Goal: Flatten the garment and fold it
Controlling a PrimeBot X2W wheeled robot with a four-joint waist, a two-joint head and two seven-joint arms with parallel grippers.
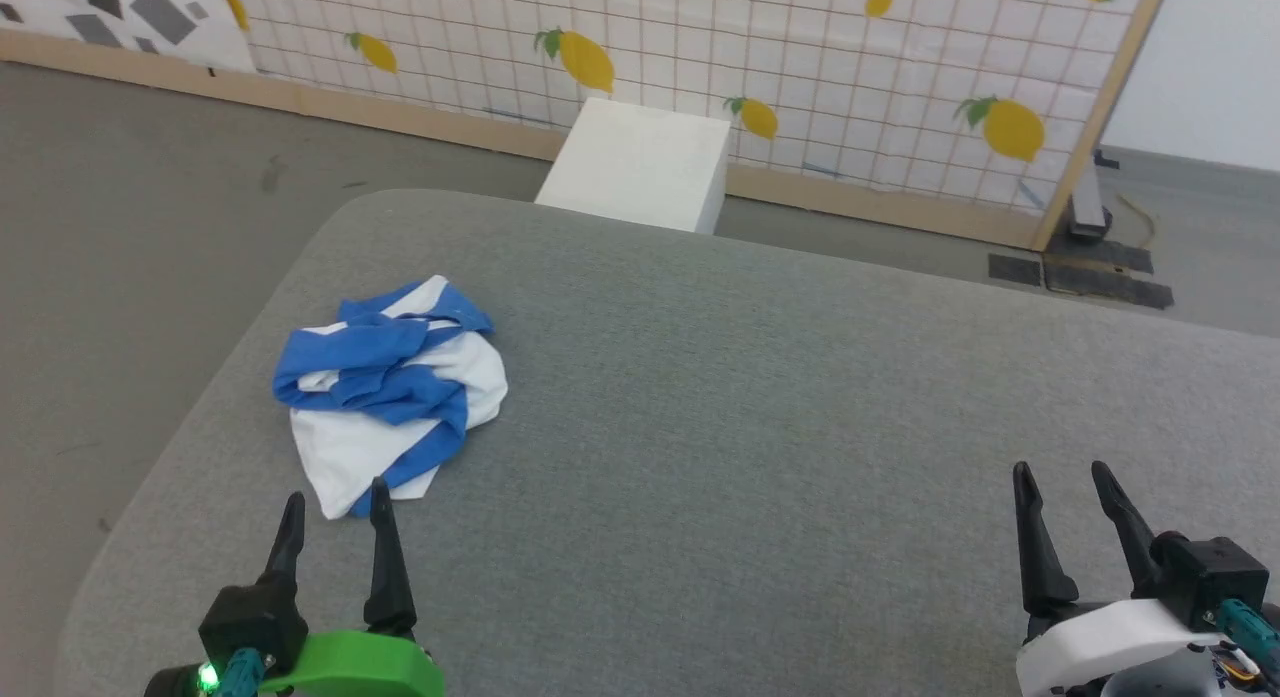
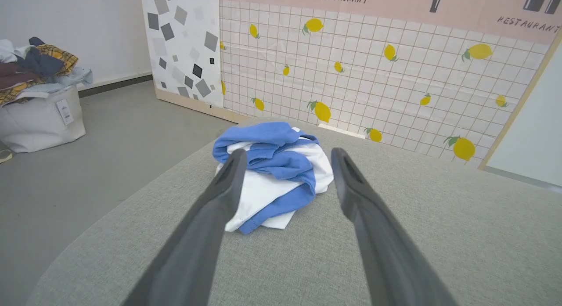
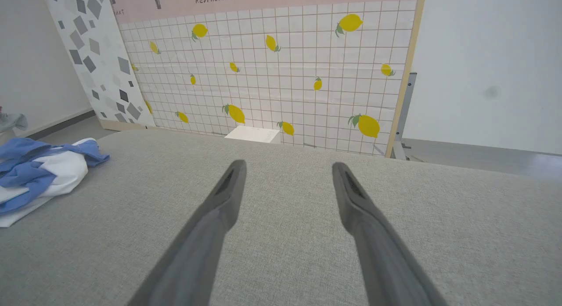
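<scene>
The garment (image 1: 385,397) lies crumpled in a heap on the left part of the grey padded table (image 1: 750,427), white cloth tangled with blue sleeves. My left gripper (image 1: 336,505) stands open just short of the heap's near edge, touching nothing. Through the left wrist view the garment (image 2: 276,174) sits straight ahead between the two spread fingers (image 2: 228,183). My right gripper (image 1: 1062,477) is open over bare table at the lower right, far from the cloth. The right wrist view has the garment (image 3: 39,174) at its left edge.
A white box (image 1: 640,162) stands on the floor behind the table's far edge, before a lemon-patterned panel (image 1: 800,57). A white bin heaped with clothes (image 2: 37,99) sits on the floor to the left. The table's rounded left edge (image 1: 190,427) runs close to the garment.
</scene>
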